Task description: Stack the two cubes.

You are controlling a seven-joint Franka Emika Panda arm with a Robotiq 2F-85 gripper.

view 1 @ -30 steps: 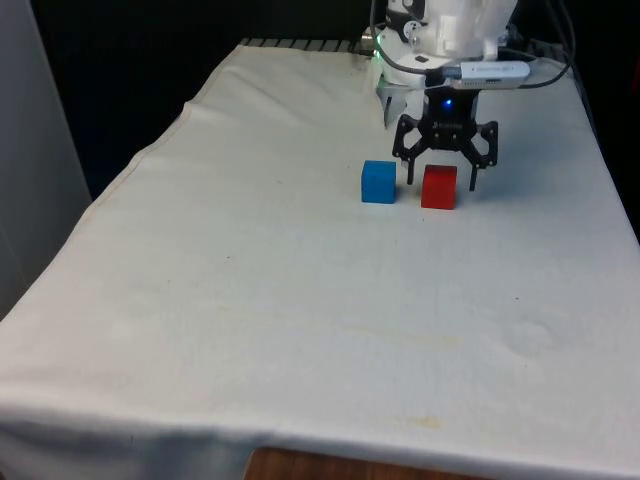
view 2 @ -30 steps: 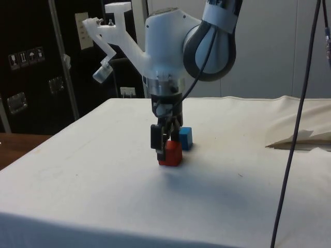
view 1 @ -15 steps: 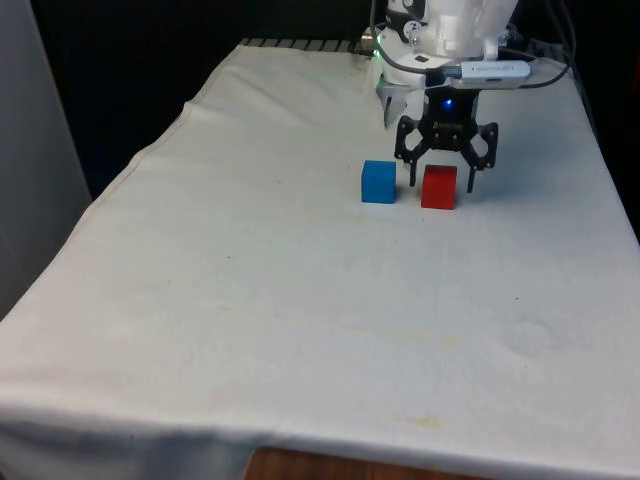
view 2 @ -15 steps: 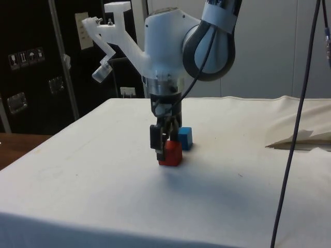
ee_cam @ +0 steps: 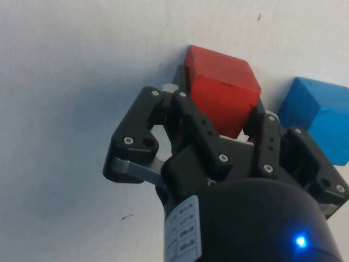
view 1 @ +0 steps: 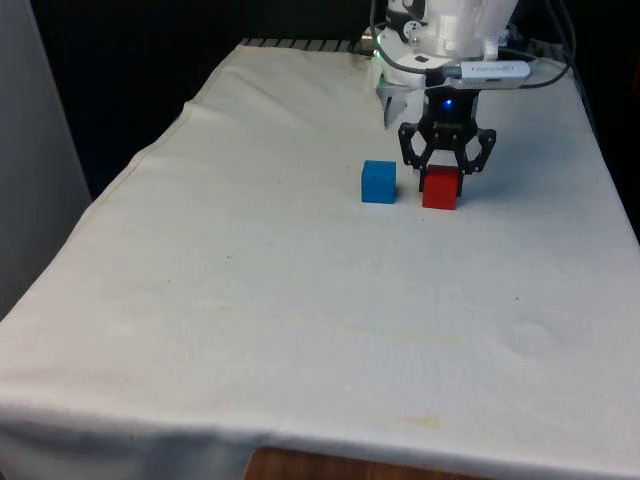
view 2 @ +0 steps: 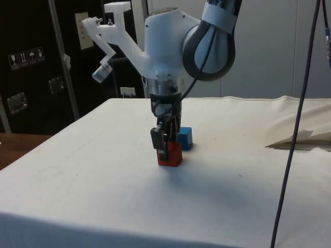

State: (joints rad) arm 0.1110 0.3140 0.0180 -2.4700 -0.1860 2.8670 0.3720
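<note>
The red cube (view 1: 439, 190) rests on the white cloth, with the blue cube (view 1: 378, 182) a small gap away toward the front view's left. My black gripper (view 1: 443, 174) reaches straight down over the red cube and is shut on it, one finger pressed against each side. In the side view the gripper (view 2: 164, 146) covers the upper part of the red cube (view 2: 170, 155), and the blue cube (view 2: 184, 138) sits just behind it. The wrist view has the red cube (ee_cam: 221, 90) clamped between the fingers (ee_cam: 181, 90), with the blue cube (ee_cam: 319, 117) beside it.
A rumpled fold of cloth (view 2: 297, 137) lies at the side view's right, and a dark cable (view 2: 296, 119) hangs in front of it. The table's edge (view 1: 140, 165) drops off at the front view's left.
The fingers have closed inward from wide open onto the sides of the red cube. Both cubes and the arm stay where they were.
</note>
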